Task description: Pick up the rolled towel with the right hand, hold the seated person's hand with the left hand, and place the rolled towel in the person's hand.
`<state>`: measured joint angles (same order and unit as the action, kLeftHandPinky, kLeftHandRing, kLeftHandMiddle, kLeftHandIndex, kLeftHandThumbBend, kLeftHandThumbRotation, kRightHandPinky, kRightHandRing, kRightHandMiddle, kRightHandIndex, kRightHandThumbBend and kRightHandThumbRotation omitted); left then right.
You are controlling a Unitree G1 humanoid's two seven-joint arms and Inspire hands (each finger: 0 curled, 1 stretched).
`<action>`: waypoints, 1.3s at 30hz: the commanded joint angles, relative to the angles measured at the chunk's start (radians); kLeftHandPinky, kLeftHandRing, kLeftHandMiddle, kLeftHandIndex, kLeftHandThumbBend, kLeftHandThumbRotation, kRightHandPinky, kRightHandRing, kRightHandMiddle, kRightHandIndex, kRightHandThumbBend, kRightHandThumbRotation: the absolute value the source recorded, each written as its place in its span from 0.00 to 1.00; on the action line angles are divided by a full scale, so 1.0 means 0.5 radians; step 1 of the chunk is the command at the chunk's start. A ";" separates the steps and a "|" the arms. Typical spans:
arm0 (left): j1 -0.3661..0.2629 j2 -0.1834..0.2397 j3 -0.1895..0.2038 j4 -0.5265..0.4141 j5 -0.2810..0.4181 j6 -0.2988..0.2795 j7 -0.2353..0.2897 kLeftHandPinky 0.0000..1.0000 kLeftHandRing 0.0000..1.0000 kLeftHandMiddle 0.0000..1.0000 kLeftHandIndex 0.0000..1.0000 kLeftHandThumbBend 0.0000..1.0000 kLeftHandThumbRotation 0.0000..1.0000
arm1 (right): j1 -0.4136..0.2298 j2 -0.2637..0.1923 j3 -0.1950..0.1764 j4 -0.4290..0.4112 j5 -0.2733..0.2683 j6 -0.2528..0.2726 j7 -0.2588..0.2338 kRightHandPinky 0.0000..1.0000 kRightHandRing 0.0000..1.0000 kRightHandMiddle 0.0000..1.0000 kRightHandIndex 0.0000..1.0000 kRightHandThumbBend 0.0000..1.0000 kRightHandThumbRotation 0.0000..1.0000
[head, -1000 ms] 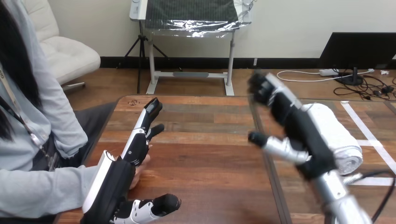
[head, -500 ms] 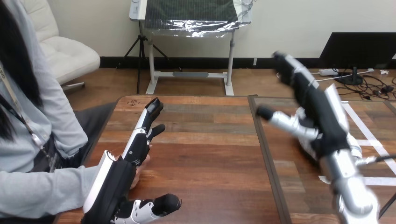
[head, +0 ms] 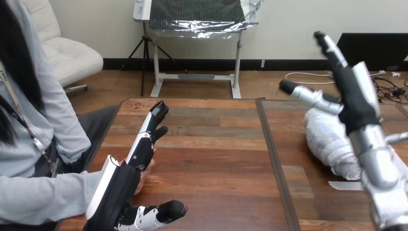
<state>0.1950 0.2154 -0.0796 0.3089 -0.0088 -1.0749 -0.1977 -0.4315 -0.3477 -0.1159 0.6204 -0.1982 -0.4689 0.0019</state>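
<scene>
The rolled white towel [head: 325, 139] lies on the right part of the table, its right side hidden behind my right forearm. My right hand [head: 355, 98] is raised above it, open, fingers pointing up and thumb stretched out to the left, not touching the towel. At the table's left edge my left hand [head: 126, 179] lies with straight fingers [head: 150, 125] over the person's hand [head: 144, 174], of which only a small part shows under my palm. Its thumb sticks out to the right near the front edge, curled round nothing.
A dark seam [head: 272, 154] runs front to back between the two tabletops. A strip of white tape [head: 343, 185] lies on the right top beside the towel. The person's grey sleeve [head: 38, 199] rests at the left front corner.
My right hand has swung right, from left of the towel to above it, fingers still spread. The left hand and the person's hand have stayed put.
</scene>
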 commanded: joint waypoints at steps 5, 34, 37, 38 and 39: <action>-0.095 -0.036 -0.009 -0.037 -0.050 -0.018 -0.005 0.98 1.00 1.00 1.00 1.00 0.76 | -0.388 -0.151 0.006 0.037 -0.083 0.188 -0.086 1.00 1.00 1.00 0.99 1.00 0.55; -0.058 -0.057 -0.006 -0.093 -0.045 -0.019 -0.007 1.00 1.00 1.00 1.00 1.00 0.77 | -0.960 -0.300 0.151 0.794 -0.281 0.509 -0.217 0.78 1.00 1.00 1.00 1.00 0.56; -0.054 -0.056 -0.006 -0.099 -0.044 -0.016 -0.008 1.00 1.00 1.00 1.00 1.00 0.76 | -1.019 -0.306 0.170 0.892 -0.305 0.539 -0.237 0.80 1.00 1.00 1.00 1.00 0.55; -0.053 -0.057 -0.005 -0.102 -0.040 -0.017 -0.006 1.00 1.00 1.00 1.00 1.00 0.76 | -1.051 -0.308 0.179 0.942 -0.315 0.571 -0.243 0.80 1.00 1.00 1.00 1.00 0.55; -0.052 -0.058 -0.005 -0.104 -0.038 -0.019 -0.005 1.00 1.00 1.00 1.00 1.00 0.77 | -1.073 -0.309 0.186 0.977 -0.321 0.590 -0.247 0.81 1.00 1.00 1.00 1.00 0.55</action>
<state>0.2025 0.1915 -0.0796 0.3088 -0.0092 -1.0746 -0.1980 -0.7511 -0.4510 -0.0559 0.9698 -0.3267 -0.2112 -0.0830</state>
